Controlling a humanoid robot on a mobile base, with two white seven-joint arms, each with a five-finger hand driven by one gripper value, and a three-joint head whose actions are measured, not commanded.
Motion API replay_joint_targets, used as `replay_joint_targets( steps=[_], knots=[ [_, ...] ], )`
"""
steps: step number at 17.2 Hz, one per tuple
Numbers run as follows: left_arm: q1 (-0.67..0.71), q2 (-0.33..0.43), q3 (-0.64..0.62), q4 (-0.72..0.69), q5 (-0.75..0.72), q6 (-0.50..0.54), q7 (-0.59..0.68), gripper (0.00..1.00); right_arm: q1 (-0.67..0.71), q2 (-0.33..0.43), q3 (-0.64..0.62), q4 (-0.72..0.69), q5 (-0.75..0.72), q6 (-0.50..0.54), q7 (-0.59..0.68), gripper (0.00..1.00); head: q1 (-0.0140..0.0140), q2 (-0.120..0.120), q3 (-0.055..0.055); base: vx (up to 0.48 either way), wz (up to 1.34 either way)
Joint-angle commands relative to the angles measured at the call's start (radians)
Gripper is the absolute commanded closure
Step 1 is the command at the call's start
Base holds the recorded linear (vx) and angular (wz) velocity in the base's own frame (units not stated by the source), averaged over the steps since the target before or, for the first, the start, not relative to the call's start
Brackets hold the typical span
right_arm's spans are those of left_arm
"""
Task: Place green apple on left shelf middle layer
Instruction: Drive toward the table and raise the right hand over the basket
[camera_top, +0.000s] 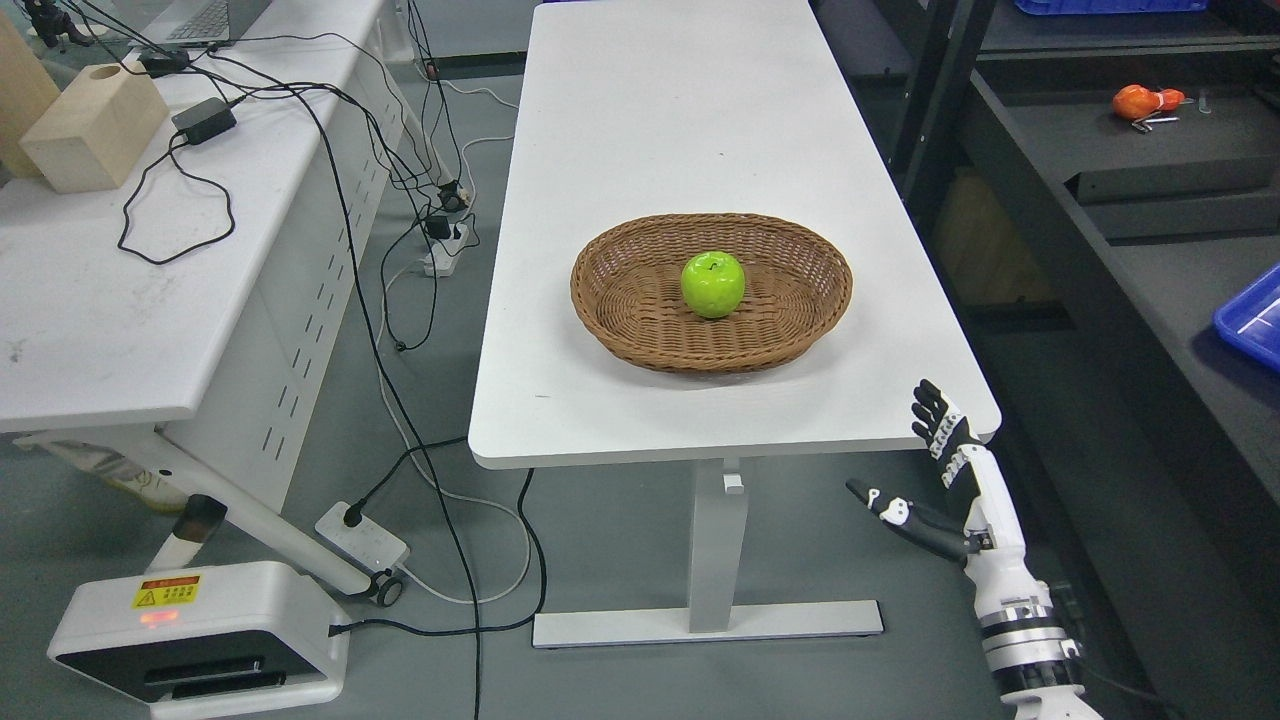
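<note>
Green apple (713, 284) sits centred in the wicker basket (630, 300) on the white table (650, 110), while the right hand (945, 485), fingers spread and empty, hovers beside the table's near right corner.

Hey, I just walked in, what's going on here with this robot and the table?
Nothing is being held yet. A green apple sits in the wicker basket on the white table. The right robot hand is raised near the table's front right corner, fingers spread and empty, well short of the basket. The left arm is out of view. The apple has not been picked up, so the move to the shelf has not begun.
</note>
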Motion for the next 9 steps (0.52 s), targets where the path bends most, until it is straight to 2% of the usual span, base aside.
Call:
replay_joint_targets(
  steps=[1,5,7,8,9],
  knots=[
    [0.0,0.017,0.0,0.0,0.0,0.0,0.0,0.0,0.003,-0.017,-0.001,-0.002,-0.001,0.0,0.002,0.0,0.0,0.0,0.0,0.0,0.0],
    [0.0,0.017,0.0,0.0,0.0,-0.001,0.0,0.0,0.004,-0.017,-0.019,0.0,-0.071,0.003,0.004,0.0,0.0,0.0,0.0,0.0,0.0],
    [0.0,0.017,0.0,0.0,0.0,-0.001,0.0,0.0,0.005,-0.017,-0.012,-0.006,-0.05,-0.058,0.004,0.0,0.0,0.0,0.0,0.0,0.0],
    [0.0,0.017,0.0,0.0,0.0,0.0,0.0,0.0,-0.006,-0.077,-0.009,-0.006,0.084,-0.084,0.004,0.0,0.0,0.0,0.0,0.0,0.0],
    [0.0,0.017,0.0,0.0,0.0,0.0,0.001,0.0,-0.037,-0.178,-0.007,-0.006,0.371,-0.09,-0.021,0.0,0.0,0.0,0.0,0.0,0.0]
  ],
)
